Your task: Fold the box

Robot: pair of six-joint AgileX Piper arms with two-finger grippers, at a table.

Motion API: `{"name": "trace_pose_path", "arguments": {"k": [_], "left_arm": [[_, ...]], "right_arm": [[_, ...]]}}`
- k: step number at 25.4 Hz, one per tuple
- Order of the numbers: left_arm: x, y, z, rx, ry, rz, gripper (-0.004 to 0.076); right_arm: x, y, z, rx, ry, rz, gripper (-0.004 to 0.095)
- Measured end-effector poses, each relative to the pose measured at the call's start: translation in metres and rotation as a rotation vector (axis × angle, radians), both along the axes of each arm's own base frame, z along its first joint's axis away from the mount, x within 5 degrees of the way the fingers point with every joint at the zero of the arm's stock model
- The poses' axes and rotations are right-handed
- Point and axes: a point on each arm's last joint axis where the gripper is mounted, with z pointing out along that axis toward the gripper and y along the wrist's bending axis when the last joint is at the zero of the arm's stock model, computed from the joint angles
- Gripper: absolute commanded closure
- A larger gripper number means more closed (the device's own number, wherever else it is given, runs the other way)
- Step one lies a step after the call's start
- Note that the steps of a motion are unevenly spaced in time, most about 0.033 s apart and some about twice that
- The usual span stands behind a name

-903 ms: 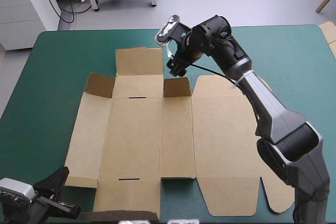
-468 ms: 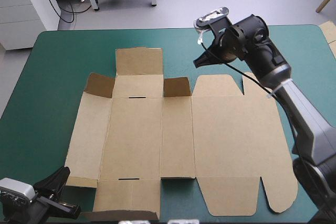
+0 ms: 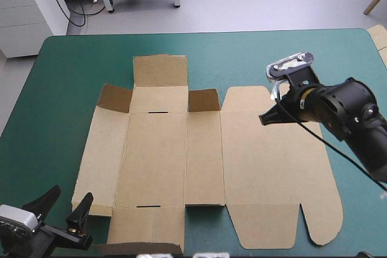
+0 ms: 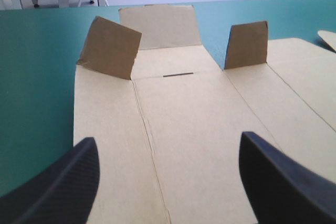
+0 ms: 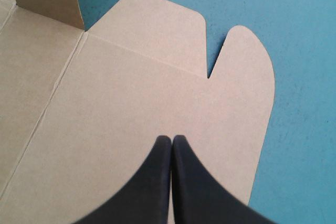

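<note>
1. Teal-green cover spreads smooth and matte around the sheet on every side.
2. Mid-table lies the box, a cut sheet of brown board creased into long panels, nearly all of it flat.
3. Up at its far end, two small flaps stand upright, one on either side of the far panel, with a thin slot cut between them.
4. Rounded tabs finish the broad right panel, with a narrow notch between them.
5. The nearest flap runs down to the high view's bottom edge and is partly cut off.
6. Right gripper: black fingers pressed together into one point over that right panel's far part. Not touching the board, but well above it.
7. Left gripper: fingers spread wide at the box's near-left corner, aimed along the board, its arm mostly out of the picture.
</note>
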Motion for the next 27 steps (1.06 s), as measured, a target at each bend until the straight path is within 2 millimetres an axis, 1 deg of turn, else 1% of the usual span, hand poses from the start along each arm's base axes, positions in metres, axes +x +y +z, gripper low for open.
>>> {"name": "trace_pose_path", "arguments": {"k": [5, 7, 8, 10, 14, 17, 20, 21, 23, 25, 27], "left_arm": [[0.003, 0.001, 0.010, -0.020, -0.069, 0.014, 0.0178], [0.008, 0.000, 0.018, -0.020, -0.064, 0.017, 0.0178], [0.016, -0.001, 0.030, -0.019, -0.050, 0.019, 0.0178], [0.026, -0.002, 0.044, -0.017, -0.038, 0.022, 0.0181], [0.054, -0.006, 0.073, -0.002, -0.017, 0.027, 0.0192], [0.081, -0.010, 0.094, 0.033, 0.010, 0.021, 0.0194], [0.107, -0.014, 0.109, 0.057, 0.045, 0.016, 0.0195], [0.121, -0.017, 0.113, 0.060, 0.067, 0.012, 0.0195], [0.140, -0.022, 0.114, 0.028, 0.121, -0.005, 0.0195], [0.146, -0.025, 0.109, 0.009, 0.169, -0.020, 0.0195], [0.149, -0.026, 0.104, 0.045, 0.245, -0.033, 0.0195]], "right_arm": [[-0.026, -0.013, -0.016, 0.004, 0.016, -0.008, 0.0929], [-0.036, -0.018, -0.024, 0.016, 0.015, -0.015, 0.0929], [-0.046, -0.023, -0.029, 0.036, -0.007, -0.018, 0.0928], [-0.057, -0.028, -0.039, 0.049, -0.020, -0.017, 0.0928], [-0.079, -0.039, -0.055, 0.083, -0.061, -0.012, 0.0929], [-0.095, -0.046, -0.068, 0.099, -0.078, -0.012, 0.0929], [-0.109, -0.053, -0.080, 0.107, -0.087, -0.014, 0.0928], [-0.116, -0.057, -0.086, 0.115, -0.098, -0.014, 0.0928], [-0.130, -0.063, -0.094, 0.144, -0.133, -0.009, 0.0929], [-0.139, -0.066, -0.099, 0.181, -0.177, 0.001, 0.0929], [-0.152, -0.070, -0.106, 0.241, -0.228, 0.014, 0.0929]]}}
